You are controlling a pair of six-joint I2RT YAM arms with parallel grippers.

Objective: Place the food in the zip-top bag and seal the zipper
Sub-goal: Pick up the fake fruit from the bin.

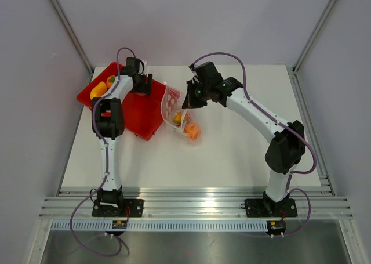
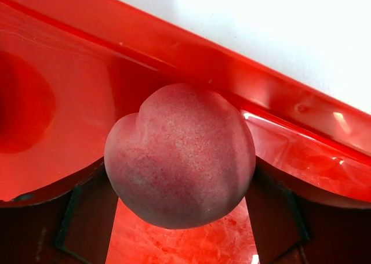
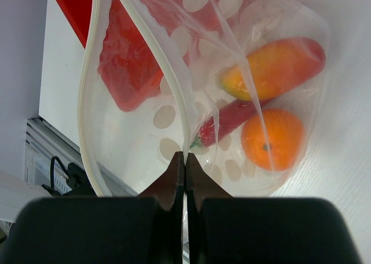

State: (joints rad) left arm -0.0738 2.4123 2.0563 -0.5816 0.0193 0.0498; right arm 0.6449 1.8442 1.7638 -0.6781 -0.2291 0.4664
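Note:
The clear dotted zip-top bag (image 1: 171,103) lies right of the red tray, mouth held open. In the right wrist view the bag (image 3: 136,151) holds a yellow-orange oval piece (image 3: 272,67), an orange ball (image 3: 272,137) and a thin red piece (image 3: 232,118). My right gripper (image 3: 185,156) (image 1: 191,100) is shut on the bag's zipper strip (image 3: 168,72) at the mouth edge. My left gripper (image 2: 181,180) (image 1: 143,82) is down in the tray, its fingers (image 2: 87,217) closed on either side of a pale pink ball (image 2: 179,154).
The red tray (image 1: 139,116) sits at the back left; its rim (image 2: 261,84) runs close behind the pink ball. A yellow piece (image 1: 98,90) and an orange ball (image 1: 110,80) lie in the tray's far corner. Walls stand close on both sides.

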